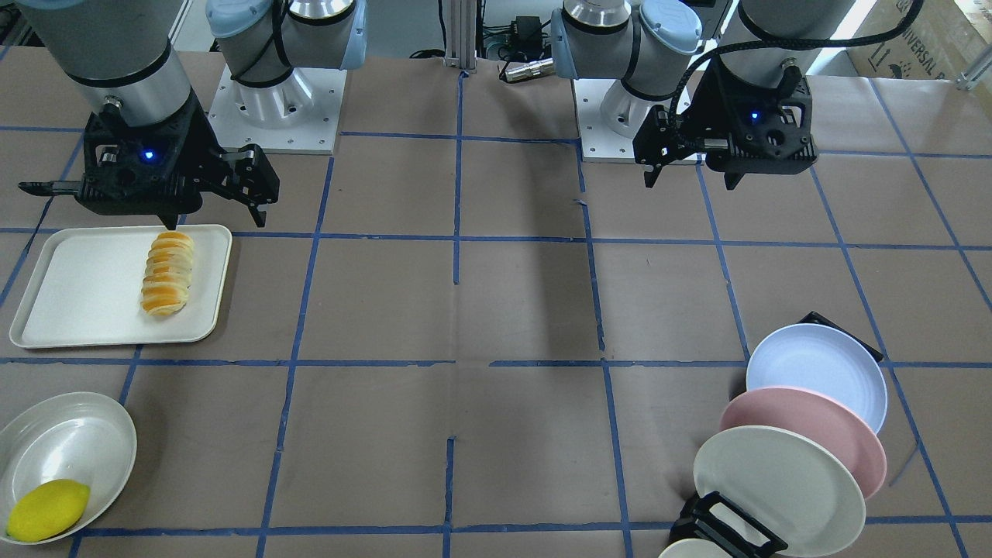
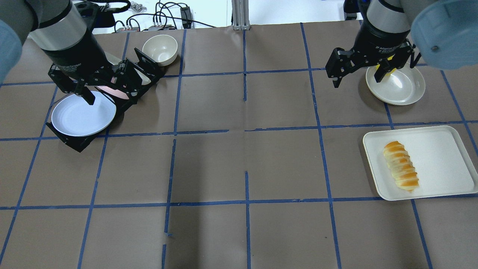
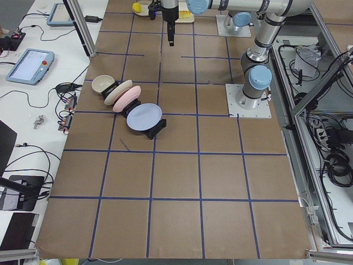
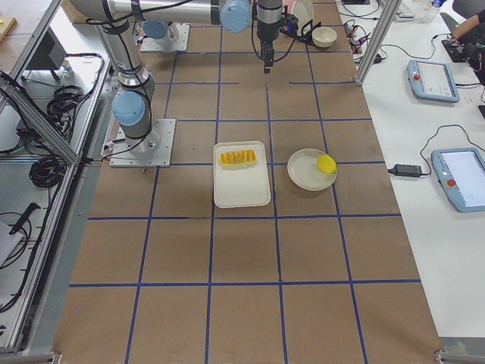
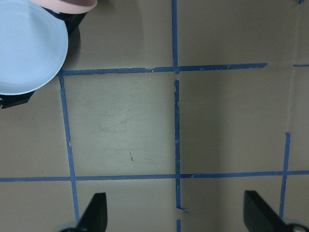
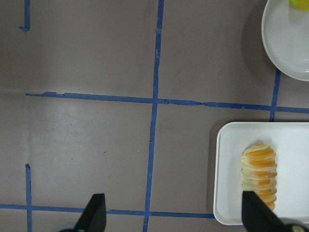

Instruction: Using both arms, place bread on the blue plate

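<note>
Right tool [image 6: 174, 218] wide, empty, off to side of bread [image 6: 259, 176] on tray [image 6: 227, 203]. Left tool [image 5: 175, 218] wide, empty; blue plate [image 5: 26, 48] in rack [image 2: 76, 144]. I'd centre right over bread middle, close across short width.

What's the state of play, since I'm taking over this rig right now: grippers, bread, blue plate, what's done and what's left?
Left gripper: open, empty, over bare table near the rack.
Right gripper: open, empty, over the table beside the white tray.
Bread: lying on that tray, on the robot's right.
Blue plate: leaning in the black rack, on the robot's left.
Done: nothing.
Left: probably the left arm sets out the plate and the right arm puts the bread on it.
</note>
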Controlling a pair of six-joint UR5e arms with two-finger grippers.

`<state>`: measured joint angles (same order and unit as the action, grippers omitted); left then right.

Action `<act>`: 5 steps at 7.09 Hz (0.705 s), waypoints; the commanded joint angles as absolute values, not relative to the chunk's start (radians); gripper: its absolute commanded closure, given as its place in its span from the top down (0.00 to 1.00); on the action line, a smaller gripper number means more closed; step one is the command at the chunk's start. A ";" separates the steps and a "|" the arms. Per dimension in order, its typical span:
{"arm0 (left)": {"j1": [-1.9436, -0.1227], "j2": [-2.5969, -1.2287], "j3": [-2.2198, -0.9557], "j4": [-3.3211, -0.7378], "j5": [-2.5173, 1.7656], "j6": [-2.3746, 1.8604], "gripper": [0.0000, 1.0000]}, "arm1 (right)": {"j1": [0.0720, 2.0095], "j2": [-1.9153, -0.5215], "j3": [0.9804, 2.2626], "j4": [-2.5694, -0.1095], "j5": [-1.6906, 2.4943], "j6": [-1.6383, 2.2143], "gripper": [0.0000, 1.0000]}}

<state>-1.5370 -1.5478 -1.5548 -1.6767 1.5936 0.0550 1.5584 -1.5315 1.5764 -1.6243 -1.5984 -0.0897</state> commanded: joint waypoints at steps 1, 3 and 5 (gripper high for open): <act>-1.537 -1.549 -1.559 -1.672 1.591 0.055 1.00 | 1.555 -1.531 1.578 -1.624 -1.598 -0.091 1.00; -1.532 -1.546 -1.551 -1.677 1.598 0.069 1.00 | 1.555 -1.531 1.580 -1.621 -1.597 -0.074 1.00; -1.437 -1.543 -1.549 -1.686 1.601 0.186 1.00 | 1.522 -1.525 1.615 -1.640 -1.600 -0.104 0.93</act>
<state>-1.5033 -1.5437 -1.5506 -1.6826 1.5991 0.1005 1.5451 -1.5294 1.5900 -1.6250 -1.5976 -0.0837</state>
